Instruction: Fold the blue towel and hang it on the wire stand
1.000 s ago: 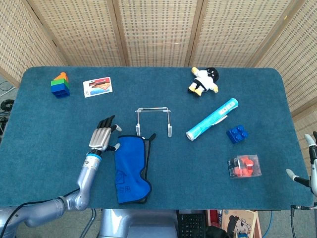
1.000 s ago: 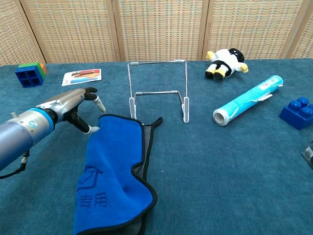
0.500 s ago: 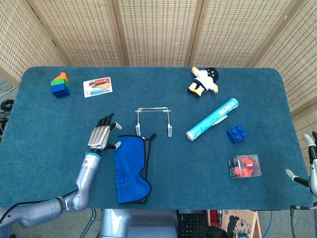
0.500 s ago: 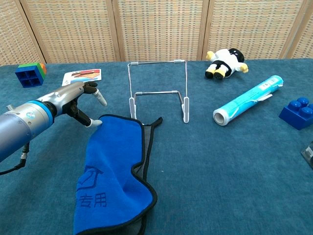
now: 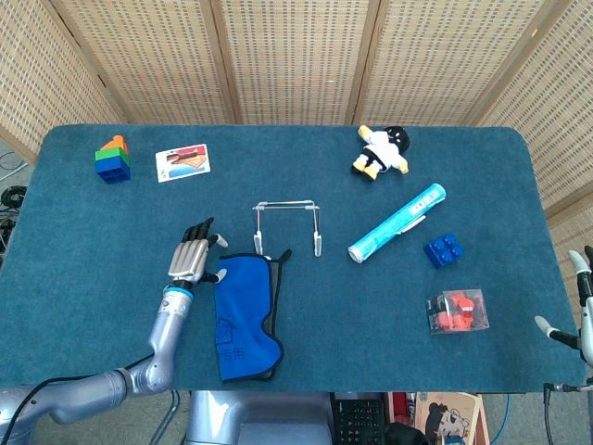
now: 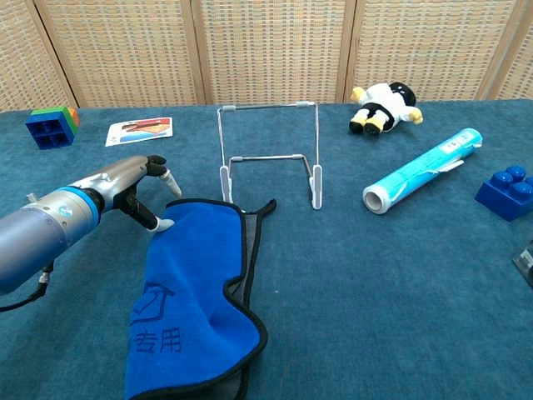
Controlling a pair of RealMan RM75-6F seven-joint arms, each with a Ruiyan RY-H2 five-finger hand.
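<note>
Silver and grey, the robot's left hand point(image 5: 192, 252) point(image 6: 133, 187) reaches in from the lower left, low over the table point(image 5: 83, 241) point(image 6: 375, 275). Its fingers point(image 5: 197, 234) are spread apart and stretched forward, and they hold nothing. The thumb tip touches the upper left edge of the blue towel point(image 5: 244, 313) point(image 6: 196, 300), or rests right against it.

The blue towel lies flat on the table just to the right of that hand, folded lengthwise, with a dark border and a printed mark near its front end. Just beyond its far edge stands the wire stand point(image 5: 288, 225) point(image 6: 268, 154), upright and bare, its feet near the towel's top corner.

Farther right lies a rolled light-blue tube point(image 5: 397, 222) point(image 6: 423, 169), set at an angle, and near it a blue toy brick point(image 5: 444, 249) point(image 6: 506, 192). A clear box of orange pieces point(image 5: 457, 311) sits closer to the front right edge. A black-and-white plush toy point(image 5: 381, 151) point(image 6: 383, 107) lies at the back. At the far left are a stack of coloured blocks point(image 5: 113, 158) point(image 6: 50, 125) and a picture card point(image 5: 182, 162) point(image 6: 140, 130).

At the right edge of the head view, only some black and pale parts of the right hand point(image 5: 580, 306) show; I cannot tell how its fingers lie.
</note>
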